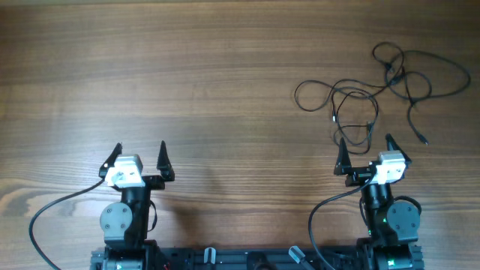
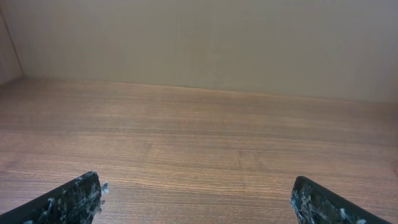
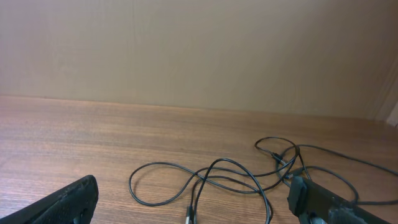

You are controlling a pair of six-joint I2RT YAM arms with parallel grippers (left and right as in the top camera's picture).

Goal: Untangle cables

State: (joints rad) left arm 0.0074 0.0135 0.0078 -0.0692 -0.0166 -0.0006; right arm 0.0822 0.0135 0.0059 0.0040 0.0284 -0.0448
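Between the fingertips of the left gripper point(image 1: 140, 150), plain wood grain of the table point(image 1: 187, 75) is showing. Its jaws are standing spread wide and are pinching nothing. Through the left wrist camera, the same gripper point(image 2: 196, 199) is showing its two dark fingers point(image 2: 74, 199) poking in at the lower corners. Ahead of them the table point(image 2: 199, 124) is running out to a plain beige wall point(image 2: 199, 37).

The right gripper point(image 1: 365, 146) is also holding its jaws spread wide, with nothing pinched. From overhead, the nearest loop of the cables point(image 1: 390, 73) is reaching down into the gap between its fingertips. Whether that loop is touching either finger I cannot tell.

In the right wrist view, the right gripper point(image 3: 193, 199) is framing the cables point(image 3: 202, 178) lying flat on the table point(image 3: 93, 137) just ahead. One loop is curving across the middle of the gap, and another strand is passing close by its right-hand finger point(image 3: 323, 202). A small plug point(image 3: 188, 214) is pointing back toward the jaws, near the lower edge.

Farther out, the cables are stretching ahead and off to the right of these jaws, crossing over each other in several loose, overlapping loops. One free end with a plug point(image 1: 425, 140) is lying to the right of the right-hand finger, apart from it. Another plug point(image 1: 334, 118) is resting just ahead of the left-hand finger.

Behind each gripper, a thicker black wire point(image 1: 45, 210) is trailing back toward the arm bases.
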